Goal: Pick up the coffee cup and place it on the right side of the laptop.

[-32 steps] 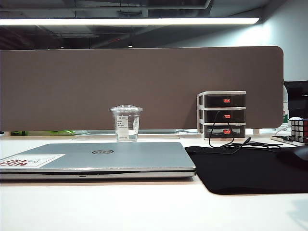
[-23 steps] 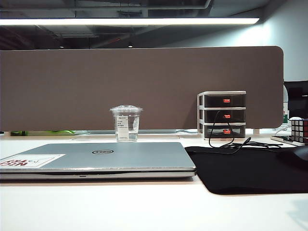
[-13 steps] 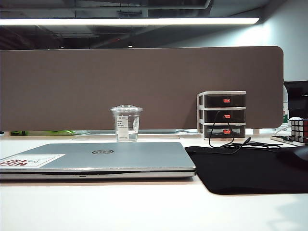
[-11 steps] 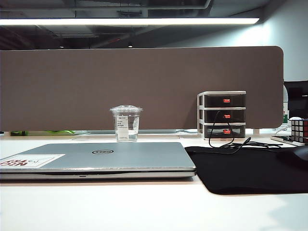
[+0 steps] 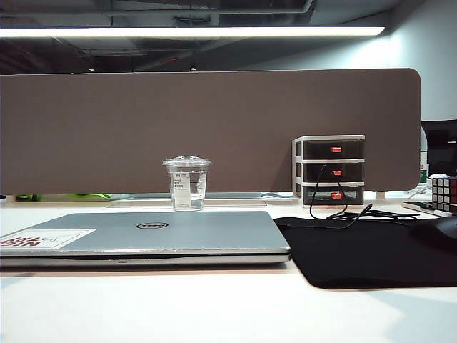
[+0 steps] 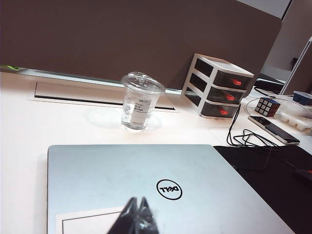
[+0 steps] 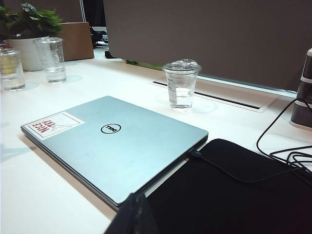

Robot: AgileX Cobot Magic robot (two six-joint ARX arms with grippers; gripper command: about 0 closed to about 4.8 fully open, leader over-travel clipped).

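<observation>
While neither arm shows in the exterior view, both wrist views catch dark fingertips at their lower edge.

Coffee cup (image 5: 187,184): upright on the white table (image 5: 214,307), just left of centre in the exterior frame, behind the laptop's far edge and apart from it; clear, with a domed lid and a small white label; nothing grips it.
Laptop (image 5: 143,236): closed and flat, lower left of the exterior frame; round logo on the lid, white sticker with red lettering at its left end.
Black mat (image 5: 364,254): lower right of the exterior frame, just beside the laptop's right edge.
Drawer unit (image 5: 330,170): three small drawers with red handles, right of centre, standing against the brown partition (image 5: 207,128).
Black cable (image 5: 343,207): loops from the drawers down onto the mat.
Puzzle cube (image 5: 443,194): far right edge of the exterior frame.
Left gripper (image 6: 138,217): bottom centre of the left wrist frame, over the laptop lid, well apart from the cup; fingertips pressed together, holding nothing.
Right gripper (image 7: 134,217): bottom of the right wrist frame, near where laptop and mat meet; fingertips look together, nothing held.
</observation>
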